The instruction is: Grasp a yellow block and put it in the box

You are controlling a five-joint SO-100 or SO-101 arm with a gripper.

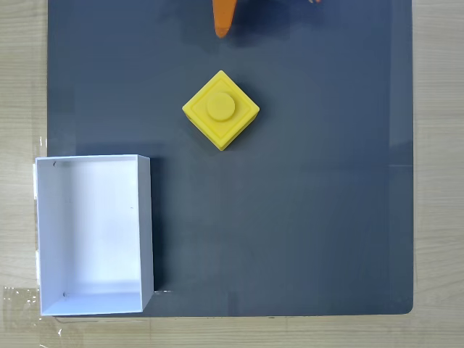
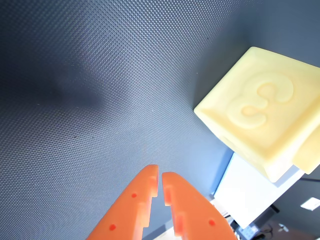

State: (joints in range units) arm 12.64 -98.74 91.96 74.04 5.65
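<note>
The yellow block (image 1: 220,110) stands on the dark mat in the fixed view, turned like a diamond, with a round stud on top. In the wrist view the yellow block (image 2: 262,115) is at the right and shows a raised "3" on one side face. An orange fingertip (image 1: 223,17) pokes in from the top edge of the fixed view, well clear of the block. My gripper (image 2: 160,173) is shut, its orange fingers meeting tip to tip with nothing between them. The white box (image 1: 93,234) sits open-topped and empty at the lower left.
A dark grey mat (image 1: 312,217) covers most of the wooden table (image 1: 438,174). The box overhangs the mat's left edge. Part of the white box (image 2: 245,190) shows behind the block in the wrist view.
</note>
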